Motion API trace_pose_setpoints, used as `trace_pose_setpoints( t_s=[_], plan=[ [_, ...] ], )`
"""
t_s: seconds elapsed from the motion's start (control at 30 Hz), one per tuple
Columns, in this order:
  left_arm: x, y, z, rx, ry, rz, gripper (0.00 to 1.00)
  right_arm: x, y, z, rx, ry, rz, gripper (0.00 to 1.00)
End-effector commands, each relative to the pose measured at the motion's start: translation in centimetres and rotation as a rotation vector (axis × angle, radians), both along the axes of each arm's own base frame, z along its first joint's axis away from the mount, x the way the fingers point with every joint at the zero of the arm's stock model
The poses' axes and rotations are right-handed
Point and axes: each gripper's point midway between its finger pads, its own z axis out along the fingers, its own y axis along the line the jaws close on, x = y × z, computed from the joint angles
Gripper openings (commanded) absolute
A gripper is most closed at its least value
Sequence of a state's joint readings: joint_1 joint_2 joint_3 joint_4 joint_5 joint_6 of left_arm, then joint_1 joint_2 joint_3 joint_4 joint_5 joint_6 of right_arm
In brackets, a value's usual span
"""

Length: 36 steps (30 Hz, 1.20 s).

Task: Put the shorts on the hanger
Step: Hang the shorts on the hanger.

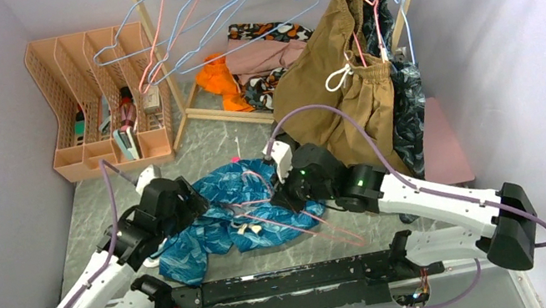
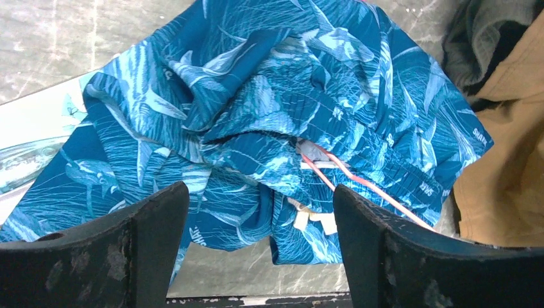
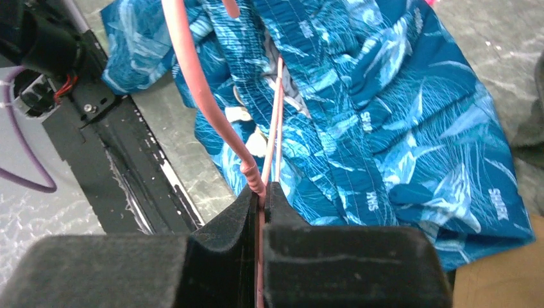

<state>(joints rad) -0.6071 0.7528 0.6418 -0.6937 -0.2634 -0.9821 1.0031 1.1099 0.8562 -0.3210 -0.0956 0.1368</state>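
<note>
The teal-blue leaf-print shorts [image 1: 236,203] lie crumpled on the table between my two arms. The left wrist view shows them [image 2: 276,115] with the cream drawstring ends [image 2: 314,221] near their lower edge. The pink wire hanger [image 1: 299,226] runs into the folds of the fabric. My right gripper [image 3: 262,189] is shut on the hanger [image 3: 192,83] at its twisted neck, right beside the shorts [image 3: 398,115]. My left gripper [image 2: 260,192] stands open just short of the near edge of the shorts, with nothing between its fingers. In the top view it [image 1: 192,206] sits at the left edge of the shorts.
A wooden clothes rack [image 1: 159,55] stands at the back with light-blue hangers [image 1: 227,9], tan-brown shorts [image 1: 342,82] and a dark patterned garment [image 1: 408,96]. A pink file organizer [image 1: 99,100] is at the back left. Orange and patterned clothes [image 1: 218,79] lie under the rack. A black rail [image 1: 292,282] runs along the near edge.
</note>
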Motion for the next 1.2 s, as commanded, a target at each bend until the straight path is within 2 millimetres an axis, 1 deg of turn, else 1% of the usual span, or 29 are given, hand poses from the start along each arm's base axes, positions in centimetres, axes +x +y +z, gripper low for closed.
trace_pose_setpoints(
  t_s=[0.0,0.07,0.13,0.23,0.3,0.4,0.5,0.57,0.63,0.7,0.87,0.93,1.03,1.17],
  plan=[
    [-0.4,1.9,-0.6,0.034,0.007,0.091,0.88,1.0,-2.6,-1.0,-0.089,0.02,-0.169,0.0],
    [-0.3,2.4,-0.3,0.04,-0.003,0.102,0.89,1.7,-3.8,-1.4,-0.107,0.019,-0.257,0.0],
    [-0.3,2.8,-0.2,0.045,-0.009,0.108,0.89,2.1,-4.7,-1.2,-0.098,0.01,-0.323,0.0],
    [-0.2,2.5,-0.2,0.025,-0.018,0.096,0.9,2.3,-5.3,-0.5,-0.063,0.009,-0.372,0.0],
    [-0.1,2.2,-0.6,0.012,-0.014,0.082,0.89,2.1,-5.0,0.3,-0.025,0.011,-0.364,0.0],
    [0.0,1.4,-1.6,-0.012,0.009,0.057,0.88,1.4,-4.3,2.2,0.055,-0.002,-0.304,0.0],
    [0.1,0.8,-2.7,-0.026,0.04,0.044,0.88,0.0,-3.2,3.9,0.117,-0.006,-0.191,0.0],
    [0.4,0.7,-3.2,-0.029,0.045,0.044,0.87,-0.8,-2.5,4.3,0.124,0.0,-0.125,0.0],
    [0.9,0.7,-3.0,-0.032,0.037,0.049,0.87,-0.9,-2.0,4.1,0.115,0.005,-0.097,0.0],
    [1.6,1.0,-2.4,-0.024,0.025,0.06,0.87,-0.7,-1.6,3.9,0.107,0.0,-0.085,0.0],
    [3.2,2.3,-0.9,-0.003,-0.008,0.107,0.88,-0.3,-0.1,2.3,0.062,0.003,-0.037,0.0],
    [3.6,2.5,-0.6,-0.019,-0.008,0.116,0.89,-1.0,0.7,2.0,0.065,0.014,0.024,0.0],
    [4.1,2.6,-0.7,-0.065,0.002,0.124,0.88,-3.0,1.5,1.5,0.069,0.048,0.133,0.0],
    [4.3,2.1,-1.2,-0.107,0.019,0.091,0.86,-4.2,1.1,-0.3,0.005,0.09,0.179,0.0]
  ],
)
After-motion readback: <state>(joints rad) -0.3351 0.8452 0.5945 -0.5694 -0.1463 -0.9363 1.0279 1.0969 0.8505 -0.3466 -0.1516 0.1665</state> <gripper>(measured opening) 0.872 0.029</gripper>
